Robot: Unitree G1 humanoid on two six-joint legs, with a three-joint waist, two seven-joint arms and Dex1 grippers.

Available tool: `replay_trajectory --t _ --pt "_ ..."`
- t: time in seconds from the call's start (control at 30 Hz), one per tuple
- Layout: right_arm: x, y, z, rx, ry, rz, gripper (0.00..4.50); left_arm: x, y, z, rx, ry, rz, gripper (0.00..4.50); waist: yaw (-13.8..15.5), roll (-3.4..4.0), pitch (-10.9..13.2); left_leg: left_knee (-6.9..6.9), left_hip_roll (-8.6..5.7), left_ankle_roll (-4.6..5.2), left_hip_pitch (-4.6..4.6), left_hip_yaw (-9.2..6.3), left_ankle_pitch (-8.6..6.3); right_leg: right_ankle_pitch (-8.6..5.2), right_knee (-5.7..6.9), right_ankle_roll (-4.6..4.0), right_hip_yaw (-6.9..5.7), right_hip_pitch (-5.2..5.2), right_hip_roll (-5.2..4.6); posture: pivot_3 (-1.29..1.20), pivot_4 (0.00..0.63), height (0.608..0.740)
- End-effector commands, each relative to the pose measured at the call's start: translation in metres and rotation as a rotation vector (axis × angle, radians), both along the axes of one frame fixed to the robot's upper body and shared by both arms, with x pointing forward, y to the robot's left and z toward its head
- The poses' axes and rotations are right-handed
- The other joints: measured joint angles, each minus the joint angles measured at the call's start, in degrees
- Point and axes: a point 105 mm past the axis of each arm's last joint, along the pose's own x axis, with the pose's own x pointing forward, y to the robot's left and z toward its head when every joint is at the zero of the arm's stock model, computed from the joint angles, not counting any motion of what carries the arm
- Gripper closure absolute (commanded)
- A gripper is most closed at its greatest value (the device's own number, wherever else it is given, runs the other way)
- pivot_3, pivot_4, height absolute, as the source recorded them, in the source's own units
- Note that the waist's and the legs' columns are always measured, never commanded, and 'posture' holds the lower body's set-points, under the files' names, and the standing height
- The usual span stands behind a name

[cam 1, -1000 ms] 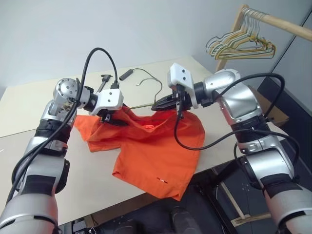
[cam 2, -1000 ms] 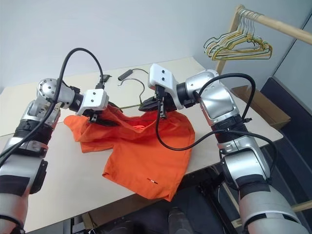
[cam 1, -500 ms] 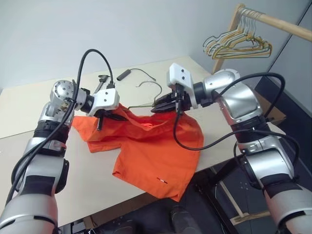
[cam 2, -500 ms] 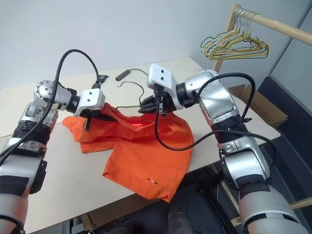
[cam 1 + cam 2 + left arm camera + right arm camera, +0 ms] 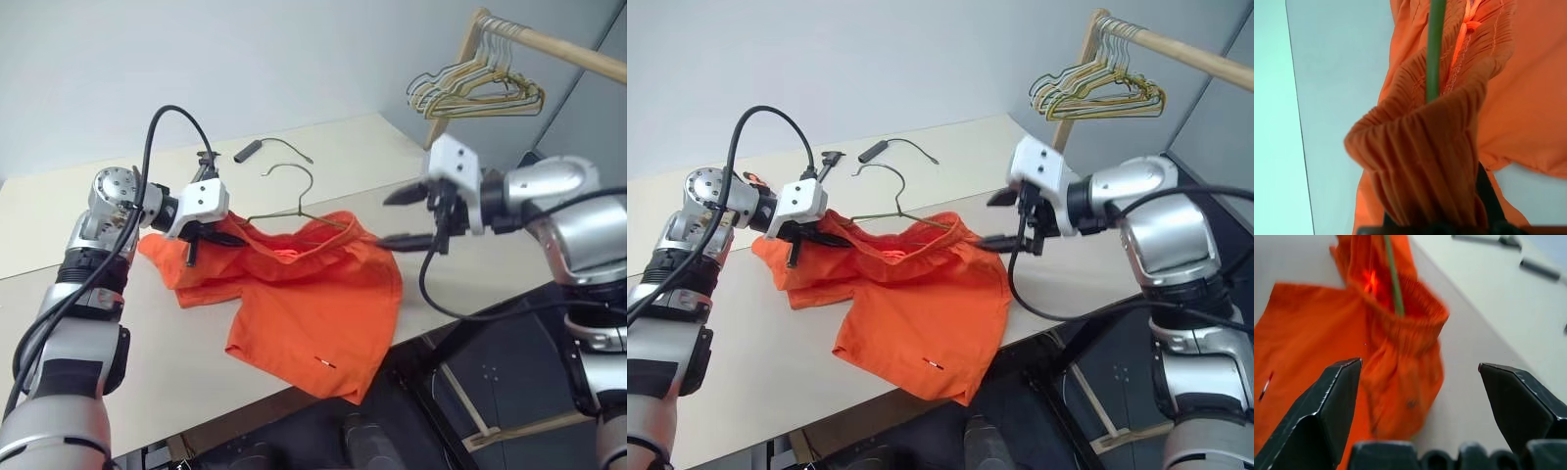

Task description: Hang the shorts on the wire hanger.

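While the left gripper (image 5: 217, 233) is clamping its two black fingers on the gathered waistband of the shorts (image 5: 304, 304), the right gripper (image 5: 411, 217) is hovering with its jaws spread wide apart, gripping nothing, just beside the far corner of the waistband and above the table (image 5: 127, 343). Bright orange, the shorts are lying on the pale table, their waistband end raised slightly at the left gripper and their legs running toward the near table edge, where one leg hem is hanging a little over that edge. The wire hanger (image 5: 294, 196) is sitting inside the waistband opening: its small hook and upper shoulders are rising clear of the fabric behind the shorts, while its lower part is passing down inside the cloth. In the left wrist view, a thin wire is running into the bunched elastic of the shorts right at the pinched fold. In the right wrist view, the wire is entering the open waistband, with both fingers (image 5: 1327, 406) standing well apart on either side of it. Behind the shorts, a small dark tool (image 5: 248, 150) is lying on the table. A bunch of coloured hangers (image 5: 475, 93) is hanging on a wooden rail (image 5: 568, 54) beyond the table corner.
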Motion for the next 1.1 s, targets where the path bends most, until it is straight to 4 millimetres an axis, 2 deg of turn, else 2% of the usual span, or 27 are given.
replay_trajectory --t 0.03,0.17,0.23,0.3,0.37,0.63,0.67,0.73,0.93,1.1 --pt "0.014 0.009 -0.007 -0.049 -0.01 -0.063 0.04 0.002 -0.004 0.02 -0.046 -0.066 -0.007 4.5 -0.17 0.03 -0.02 -0.01 0.01 0.0 0.04 0.02 0.0 0.0 -0.02 0.0 0.04 0.0 0.01 -0.18 0.004 0.74" --pt "0.027 0.021 -0.026 -0.104 0.008 -0.07 0.04 0.002 -0.009 0.022 -0.054 -0.075 -0.018 4.5 -0.37 0.04 -0.03 0.02 0.01 0.0 0.04 0.05 0.0 0.0 0.01 0.0 0.08 0.01 0.02 -0.18 0.004 0.74" --pt "0.034 0.029 -0.029 -0.106 0.023 -0.068 0.4 0.0 -0.01 0.023 -0.055 -0.079 -0.026 4.5 -0.46 0.04 -0.03 0.01 0.0 0.0 -0.01 0.03 0.0 0.01 0.05 0.0 0.08 0.0 0.02 -0.17 0.004 0.74" --pt "0.036 0.036 -0.03 -0.116 0.023 -0.049 0.89 -0.001 -0.011 0.024 -0.055 -0.081 -0.03 4.5 -0.5 0.05 -0.03 0.01 -0.02 0.01 -0.08 0.0 0.0 0.01 0.07 0.01 0.07 -0.06 0.0 -0.17 0.004 0.74" --pt "0.038 0.04 -0.03 -0.122 0.022 -0.039 1.66 -0.002 -0.011 0.024 -0.057 -0.083 -0.029 4.5 -0.52 0.05 -0.03 0.0 -0.03 0.01 -0.1 -0.04 0.0 0.01 0.06 0.01 0.05 -0.07 0.0 -0.16 0.006 0.74" --pt "0.039 0.042 -0.033 -0.121 0.036 -0.027 4.31 -0.005 -0.01 0.025 -0.054 -0.089 -0.035 4.5 -0.53 0.06 -0.04 0.0 -0.03 0.01 -0.08 -0.09 0.0 0.01 0.06 0.01 0.02 -0.04 0.0 -0.16 0.008 0.74" --pt "0.037 0.042 -0.033 -0.116 0.038 -0.017 4.49 -0.005 -0.01 0.025 -0.055 -0.092 -0.041 4.5 -0.56 0.06 -0.04 0.0 -0.03 0.01 -0.08 -0.09 0.0 0.01 0.05 0.01 0.02 -0.05 0.01 -0.16 0.008 0.74" --pt "0.032 0.042 -0.03 -0.094 0.052 0.001 4.49 -0.006 -0.011 0.025 -0.061 -0.097 -0.054 4.5 -0.57 0.06 -0.04 0.0 -0.03 0.01 -0.08 -0.09 0.0 0.01 0.05 0.01 0.02 -0.05 0.01 -0.16 0.007 0.74" --pt "0.013 0.034 -0.029 -0.039 0.109 0.024 4.5 -0.004 -0.019 0.037 -0.158 -0.116 -0.064 2.87 -0.19 0.06 -0.04 0.01 -0.04 0.01 -0.09 -0.13 0.0 0.01 0.04 0.01 -0.03 -0.02 -0.02 -0.18 0.009 0.74" --pt "-0.009 0.008 -0.045 0.031 0.237 -0.08 4.5 0.009 -0.024 0.07 -0.372 -0.187 0.007 1.18 0.56 0.06 -0.04 0.03 -0.03 0.01 -0.12 -0.22 -0.01 0.01 -0.03 0.01 -0.14 0.01 -0.04 -0.19 0.017 0.74"
